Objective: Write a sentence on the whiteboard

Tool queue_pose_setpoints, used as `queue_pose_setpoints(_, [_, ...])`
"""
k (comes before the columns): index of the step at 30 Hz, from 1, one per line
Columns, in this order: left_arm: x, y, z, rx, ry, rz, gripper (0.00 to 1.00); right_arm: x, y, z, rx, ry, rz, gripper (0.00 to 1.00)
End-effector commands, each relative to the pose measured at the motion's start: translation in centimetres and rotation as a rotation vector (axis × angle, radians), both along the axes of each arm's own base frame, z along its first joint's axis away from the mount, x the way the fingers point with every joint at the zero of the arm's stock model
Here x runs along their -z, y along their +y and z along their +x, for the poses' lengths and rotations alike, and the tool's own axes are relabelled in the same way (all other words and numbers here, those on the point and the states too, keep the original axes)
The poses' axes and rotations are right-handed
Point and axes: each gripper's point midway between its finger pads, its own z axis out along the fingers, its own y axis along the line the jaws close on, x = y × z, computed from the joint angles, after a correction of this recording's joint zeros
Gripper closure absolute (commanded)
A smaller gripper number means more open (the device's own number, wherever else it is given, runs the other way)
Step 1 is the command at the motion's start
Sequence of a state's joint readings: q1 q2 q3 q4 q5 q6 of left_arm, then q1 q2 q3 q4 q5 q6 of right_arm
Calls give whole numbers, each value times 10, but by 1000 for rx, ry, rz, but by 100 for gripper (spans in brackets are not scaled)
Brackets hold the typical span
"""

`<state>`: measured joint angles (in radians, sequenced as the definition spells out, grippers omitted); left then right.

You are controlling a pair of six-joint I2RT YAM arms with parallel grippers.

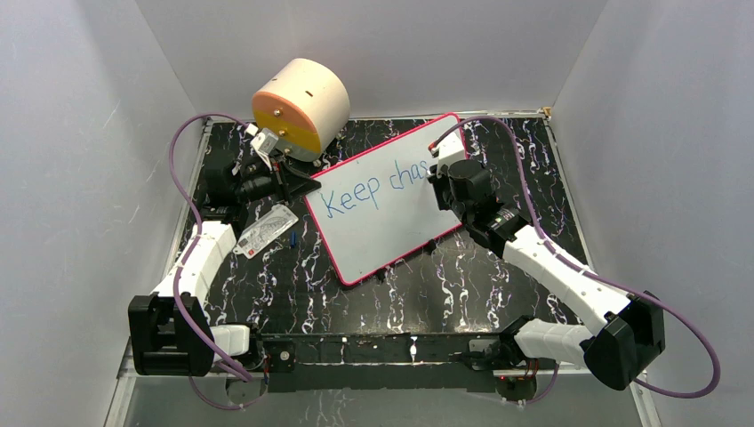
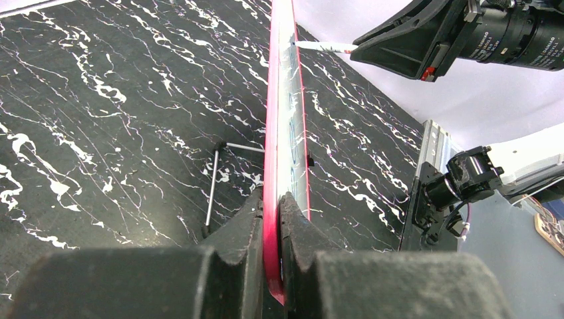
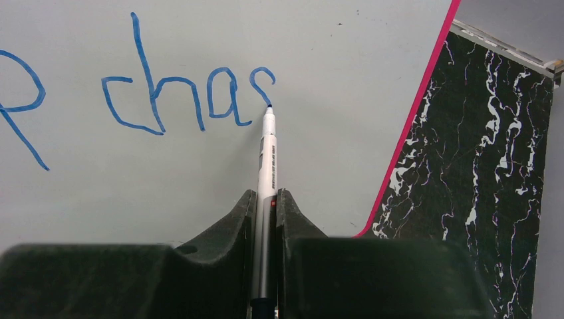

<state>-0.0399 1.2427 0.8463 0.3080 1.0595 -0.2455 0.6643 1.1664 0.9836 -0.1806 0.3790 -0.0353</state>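
Whiteboard (image 2: 284, 106) edge between left jaws, marker (image 3: 267, 173) between right jaws.

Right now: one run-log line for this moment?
left gripper: shut on whiteboard edge | right gripper: shut on marker | tip: at the s | sentence: Keep chas

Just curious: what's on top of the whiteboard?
Blue writing, "Keep chas", and the marker tip, held by the right gripper. Its arm hides part of the whiteboard's right side from above.
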Motion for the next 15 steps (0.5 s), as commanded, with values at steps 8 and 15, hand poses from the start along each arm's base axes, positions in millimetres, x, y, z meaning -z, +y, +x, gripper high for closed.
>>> queue_pose_setpoints(8, [20, -10, -12, 83, -2, 39, 100, -14, 14, -5, -66, -6, 80, 100])
queue_pose_setpoints(15, [20, -10, -12, 83, -1, 38, 100, -25, 18, -2, -60, -30, 124, 100])
